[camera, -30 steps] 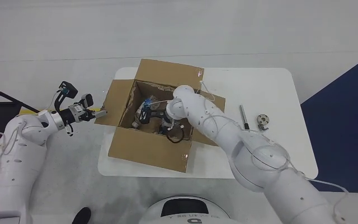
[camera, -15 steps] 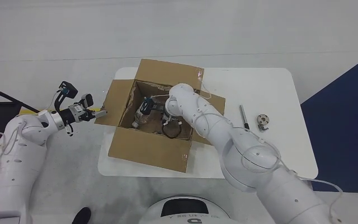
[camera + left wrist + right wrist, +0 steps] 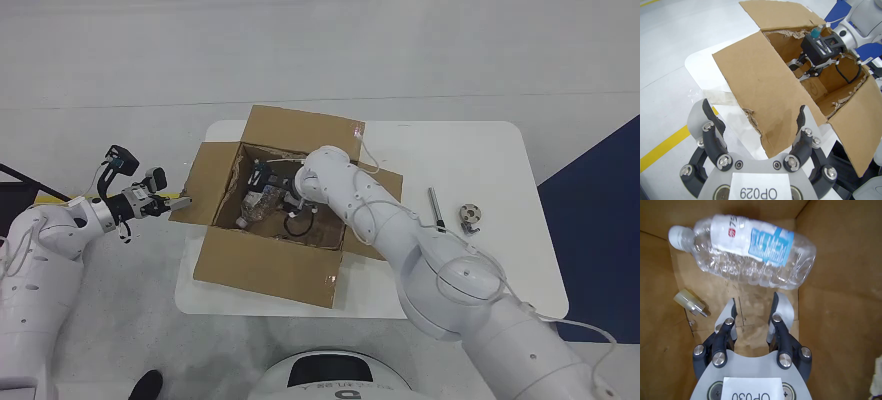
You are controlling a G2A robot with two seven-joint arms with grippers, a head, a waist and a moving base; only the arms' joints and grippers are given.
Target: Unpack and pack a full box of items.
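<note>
Bottle (image 3: 753, 256) lies across box (image 3: 265, 262) floor by a corner, sm. metal fitting (image 3: 690, 303) nr side wall; open floor btwn.

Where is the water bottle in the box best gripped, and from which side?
Probably across its labelled middle, from straight above. The water bottle lies on its side on the cardboard box floor, label up; the white cap end is narrower and may slip. The right gripper hangs open beside it.
</note>
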